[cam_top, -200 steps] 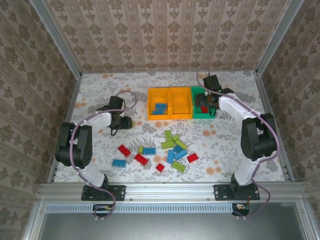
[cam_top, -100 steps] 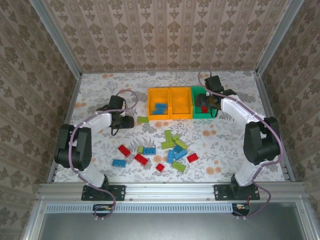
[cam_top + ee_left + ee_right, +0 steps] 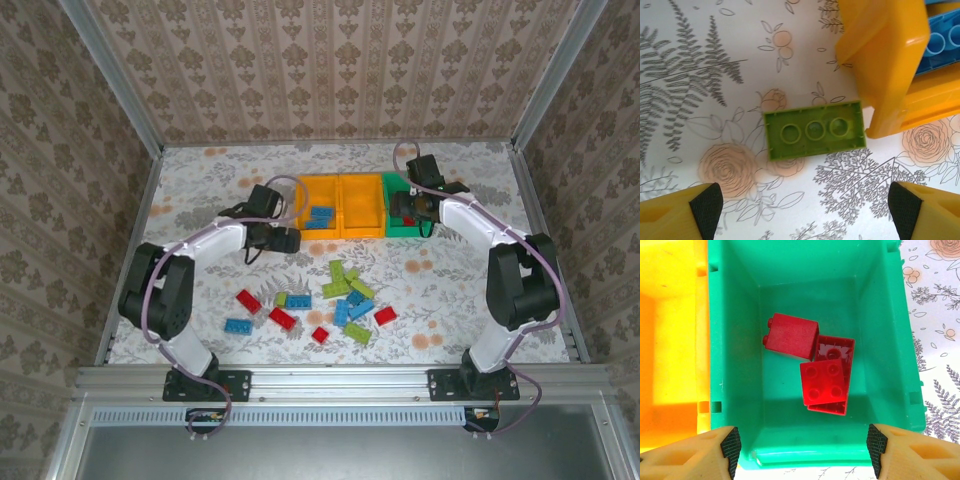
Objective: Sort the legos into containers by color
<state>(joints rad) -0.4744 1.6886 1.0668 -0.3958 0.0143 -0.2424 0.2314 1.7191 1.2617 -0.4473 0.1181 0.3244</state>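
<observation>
- Since 0.5 s ago the left gripper (image 3: 283,241) has swung toward 3 o'clock in the top view. It is now at the near left corner of the left orange-yellow bin (image 3: 300,205), over the lime brick (image 3: 813,129) that lay exposed there.
- In the left wrist view the lime brick lies flat on the table (image 3: 715,75), hollow side up, with 3 round tubes showing. The bin's corner is just beside it at 2 o'clock, and contact cannot be judged.
- The left fingers (image 3: 670,217) stand wide apart at 7 and 5 o'clock of the brick, gripping nothing.
- Blue bricks (image 3: 320,217) lie inside the left orange-yellow bin.
- The right gripper (image 3: 802,447) has barely shifted and hangs over the green bin (image 3: 735,315), the 3 o'clock end of the row of 3 bins. Its fingers are spread apart and hold nothing.
- 3 red bricks (image 3: 790,335) sit in the green bin. 1 lies on its side toward 10 o'clock. 1 with 4 studs up rests on another that is turned underside up. Pale marks on that underside are too blurred to read.
- The middle orange-yellow bin (image 3: 362,233) stands between the other 2, touching both.
- Loose bricks (image 3: 345,295) in red, blue and lime are scattered on the table at 6 o'clock of the bins, well apart from both grippers.
</observation>
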